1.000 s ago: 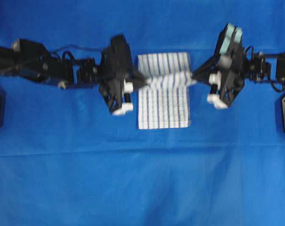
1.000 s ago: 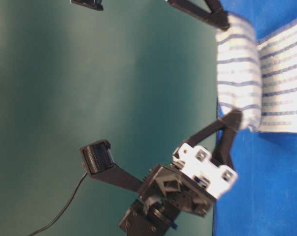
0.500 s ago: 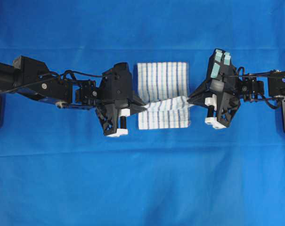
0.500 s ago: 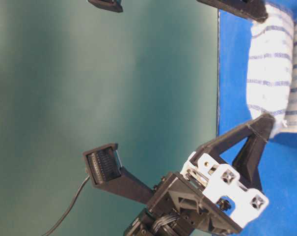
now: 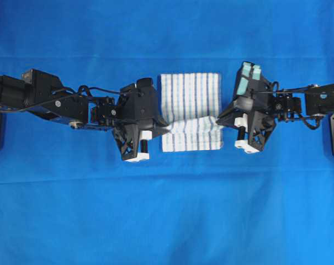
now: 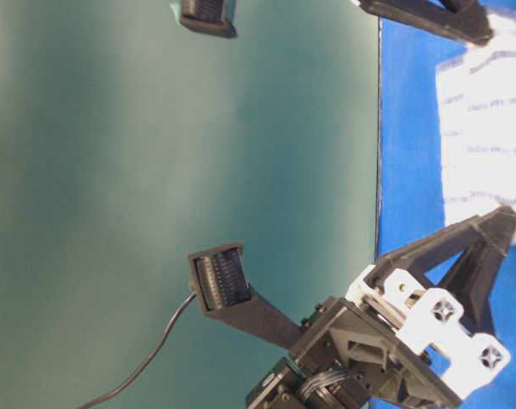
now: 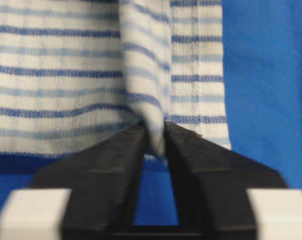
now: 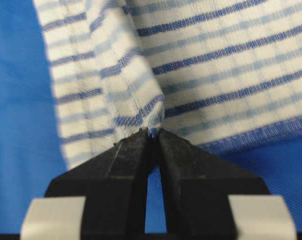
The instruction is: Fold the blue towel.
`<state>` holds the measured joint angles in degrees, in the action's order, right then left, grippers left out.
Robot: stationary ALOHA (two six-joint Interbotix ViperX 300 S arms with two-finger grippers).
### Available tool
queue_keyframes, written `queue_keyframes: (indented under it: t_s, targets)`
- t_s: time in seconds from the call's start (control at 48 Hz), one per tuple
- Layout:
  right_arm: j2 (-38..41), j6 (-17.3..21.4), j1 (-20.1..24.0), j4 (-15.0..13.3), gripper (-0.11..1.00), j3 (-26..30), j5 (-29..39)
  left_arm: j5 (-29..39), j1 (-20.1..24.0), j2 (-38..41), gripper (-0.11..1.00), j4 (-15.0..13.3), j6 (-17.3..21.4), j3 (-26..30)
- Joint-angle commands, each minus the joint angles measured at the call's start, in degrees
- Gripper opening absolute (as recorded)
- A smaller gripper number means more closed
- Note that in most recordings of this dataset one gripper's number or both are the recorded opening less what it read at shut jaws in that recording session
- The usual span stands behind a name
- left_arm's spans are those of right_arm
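Note:
The blue towel [image 5: 190, 94], white with blue stripes, lies folded on the blue sheet between both arms. Its upper layer ends in a raised edge near the front [image 5: 191, 126]. My left gripper [image 5: 165, 128] grips that edge's left corner. In the left wrist view the corner [image 7: 151, 107] fills the narrow gap between the left gripper's [image 7: 154, 134] fingertips. My right gripper [image 5: 222, 120] holds the right corner. In the right wrist view the right gripper's [image 8: 151, 132] tips pinch the towel's [image 8: 215, 60] corner. The table-level view shows the towel [image 6: 484, 128] low on the sheet.
The blue sheet [image 5: 167, 210] covers the whole table. Both black arms stretch in from the left [image 5: 45, 102] and right [image 5: 316, 99] edges at the towel's level. A dark green wall [image 6: 155, 170] stands behind the table.
Both grippers carried the held towel edge toward the front and lowered it, so the upper layer now covers most of the lower one. The left jaws have parted slightly.

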<state>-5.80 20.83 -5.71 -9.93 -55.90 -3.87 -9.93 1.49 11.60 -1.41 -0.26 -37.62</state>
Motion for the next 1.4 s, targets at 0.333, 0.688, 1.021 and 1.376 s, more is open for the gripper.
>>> queue_keyframes:
  t_s: [0.333, 0.688, 1.021, 1.376]
  targets:
    - [-3.16, 1.85, 1.85, 0.18, 0.58, 2.81, 1.14, 2.02, 1.05, -4.48, 0.66, -0.09, 0.97, -0.26]
    - [-20.57, 0.79, 2.11, -2.29, 0.58, 2.72, 10.72, 6.94, 1.05, -21.88, 0.67, -0.09, 1.23, -6.15]
    - [-41.48, 0.7, 2.11, -6.15, 0.58, -4.04, 13.8, 3.87, 1.05, -38.23, 0.66, -0.09, 1.14, -17.4]
    - [-56.25, 0.7, 2.11, -7.91, 0.58, -13.54, 14.77, 1.76, 1.05, -59.06, 0.66, 0.18, 1.32, -29.97]
